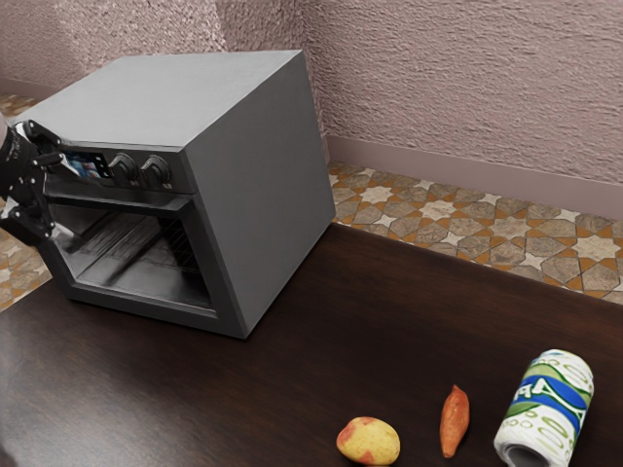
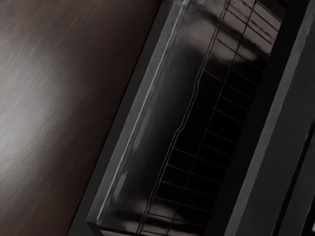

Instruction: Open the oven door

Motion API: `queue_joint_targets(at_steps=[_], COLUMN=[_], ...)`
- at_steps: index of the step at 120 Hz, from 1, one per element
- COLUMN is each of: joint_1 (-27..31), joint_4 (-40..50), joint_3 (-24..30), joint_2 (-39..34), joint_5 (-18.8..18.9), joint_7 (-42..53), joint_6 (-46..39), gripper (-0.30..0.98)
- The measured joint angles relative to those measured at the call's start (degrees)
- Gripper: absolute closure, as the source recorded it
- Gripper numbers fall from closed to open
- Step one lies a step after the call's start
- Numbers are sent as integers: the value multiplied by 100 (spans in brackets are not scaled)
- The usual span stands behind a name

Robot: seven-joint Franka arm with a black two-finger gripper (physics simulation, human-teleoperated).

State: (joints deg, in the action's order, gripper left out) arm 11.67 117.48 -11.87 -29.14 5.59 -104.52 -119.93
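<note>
A drink can, printed in blue and green, lies on its side at the near edge of a dark wooden table, next to an orange, carrot-like vegetable and a yellow-and-red fruit or potato. Farther back, a gray countertop oven stands on the same tabletop, toward the exterior view's left, its front door apparently shut, with a wire rack behind the window. The handle runs along the door's upper edge, beneath two knobs. At the end of that front nearer the exterior view's left edge, the arm's black gripper faces the door, its two fingers spread well apart, one high by the control panel and one lower, in front of the window. Nothing appears clamped between them; whether either finger touches the oven cannot be told. The step in hand looks to be the reach for the handle, with the pull still to be made. The next move likely calls for settling the handle squarely between the fingers, closing on it, then drawing it outward and down, since a handle set so high suggests a hinge along the bottom. Closing off line could let the fingers slip or press on the glass. Beyond the oven spreads a star-patterned tile floor, with a rough pinkish wall behind.
</note>
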Motion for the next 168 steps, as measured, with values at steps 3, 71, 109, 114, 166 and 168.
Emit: queue_joint_targets(at_steps=[3,71,109,114,166,168], joint_1=[41,240,348,360,337,337], joint_4=[-1,183,333,355,359,358], joint_3=[0,294,344,344,426,428], joint_2=[11,2,-31,-38,114,120], joint_5=[-4,-7,80,66,-1,-1], joint_7=[-20,55,592,639,949,955], joint_6=[-53,-435,-456,-457,-667,-680], gripper=[0,0,0,0,0,0])
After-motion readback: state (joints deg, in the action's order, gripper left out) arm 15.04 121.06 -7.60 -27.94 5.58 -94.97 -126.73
